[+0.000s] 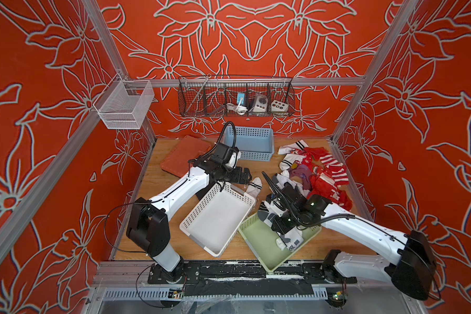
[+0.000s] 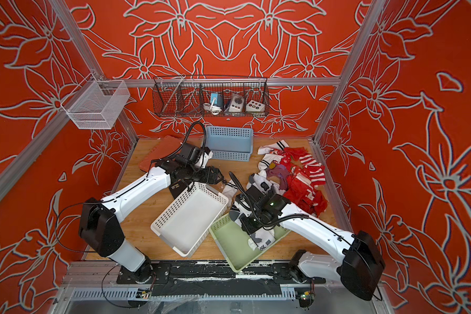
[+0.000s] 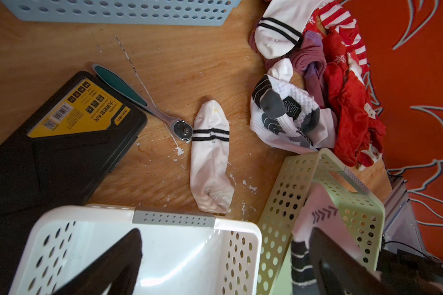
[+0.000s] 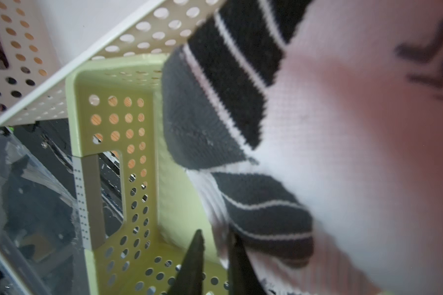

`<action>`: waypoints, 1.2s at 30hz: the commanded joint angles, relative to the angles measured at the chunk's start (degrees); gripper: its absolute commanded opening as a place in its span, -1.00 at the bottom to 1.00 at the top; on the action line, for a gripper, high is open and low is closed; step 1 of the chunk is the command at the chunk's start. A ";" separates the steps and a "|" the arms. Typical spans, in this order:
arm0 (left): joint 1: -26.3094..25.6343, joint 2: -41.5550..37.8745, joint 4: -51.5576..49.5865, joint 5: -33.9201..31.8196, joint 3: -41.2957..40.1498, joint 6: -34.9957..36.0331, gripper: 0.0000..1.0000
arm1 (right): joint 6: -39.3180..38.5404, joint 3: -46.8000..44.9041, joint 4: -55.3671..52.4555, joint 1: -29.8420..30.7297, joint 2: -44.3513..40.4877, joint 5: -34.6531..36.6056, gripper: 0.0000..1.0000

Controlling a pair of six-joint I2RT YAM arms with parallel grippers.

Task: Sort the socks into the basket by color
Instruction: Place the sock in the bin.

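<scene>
Bright, even light throughout; shadows soft. The walls (image 1: 25,141) bow toward the edges in both top views. Right wrist view: the sock (image 4: 343,132) sits close to the lens, blurred. Mild glare inside the white basket (image 3: 179,258).

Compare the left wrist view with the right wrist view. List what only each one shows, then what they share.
Only the left wrist view: the black tool case, the ratchet, a white sock with two black stripes flat on the wood, the mixed sock pile and the blue basket.
Only the right wrist view: the right end effector, fingertips slightly apart.
Both: the green basket, the white basket beside it, and the white sock with black and grey marks hanging into the green basket.
</scene>
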 commanded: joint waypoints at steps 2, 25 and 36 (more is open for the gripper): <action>-0.31 -1.76 0.29 -0.34 -0.39 0.35 0.98 | -1.21 5.27 -2.97 0.32 -2.19 -0.48 0.15; -0.31 -0.99 1.22 -0.41 0.01 -0.54 0.98 | -5.19 10.03 -1.93 -8.23 7.92 -1.56 -0.16; -0.31 2.94 2.25 1.23 1.80 -0.67 0.98 | -4.95 3.82 -0.95 -4.52 8.66 -9.38 -1.00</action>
